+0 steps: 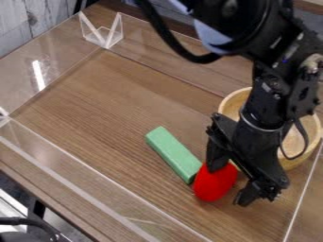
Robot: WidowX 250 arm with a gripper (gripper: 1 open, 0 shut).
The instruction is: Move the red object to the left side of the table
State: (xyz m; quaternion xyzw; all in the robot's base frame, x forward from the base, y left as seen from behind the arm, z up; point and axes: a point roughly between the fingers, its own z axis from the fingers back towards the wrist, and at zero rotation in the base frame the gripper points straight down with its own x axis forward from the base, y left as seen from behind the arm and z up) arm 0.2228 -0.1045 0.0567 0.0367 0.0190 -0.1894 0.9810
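The red object point(211, 185) is a small rounded red toy lying on the wood-grain table point(113, 104) near the front right, touching the right end of a green block. My gripper point(241, 181) hangs straight down over it, open, with dark fingers point(217, 156) standing to the left and right of the toy's top. The toy's upper right part is hidden behind the fingers. Nothing is gripped.
A green rectangular block point(176, 153) lies diagonally just left of the red toy. A wooden bowl point(293, 132) sits behind the gripper at the right edge. Low clear acrylic walls point(38, 151) line the table, with a clear stand point(101, 31) at the back left.
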